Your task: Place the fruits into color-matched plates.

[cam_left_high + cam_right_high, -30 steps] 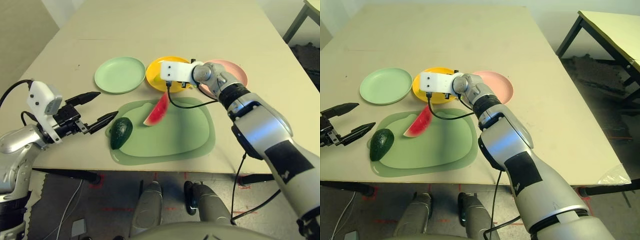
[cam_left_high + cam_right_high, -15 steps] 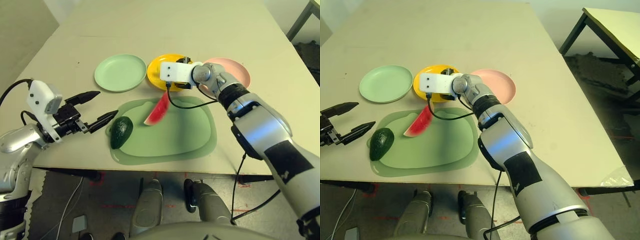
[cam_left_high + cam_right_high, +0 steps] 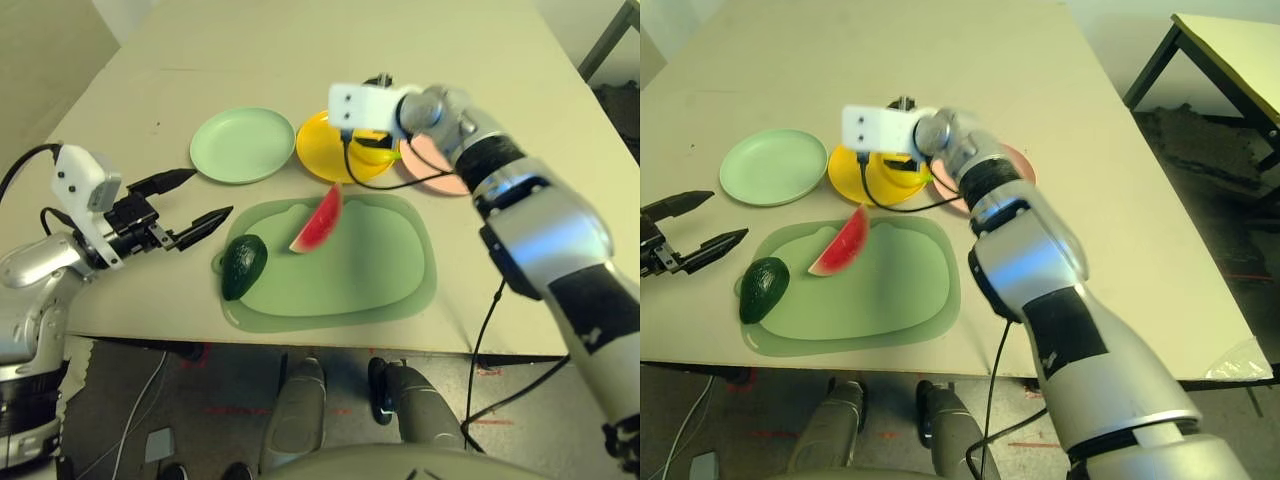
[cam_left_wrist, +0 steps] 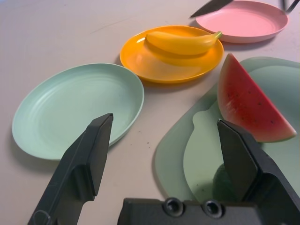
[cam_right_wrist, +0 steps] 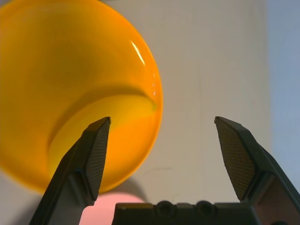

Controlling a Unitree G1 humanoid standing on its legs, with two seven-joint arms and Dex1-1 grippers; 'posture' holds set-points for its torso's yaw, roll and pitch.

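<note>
1. Our right gripper (image 5: 159,154), fingers apart and empty, hangs above the yellow plate (image 4: 154,65).
2. The banana (image 4: 180,41) lies in that plate.
3. The watermelon wedge (image 3: 318,220) and avocado (image 3: 241,266) rest on the green mat (image 3: 380,280).
4. Our left gripper (image 4: 164,154) is spread wide near the mint plate (image 3: 240,145).
</note>
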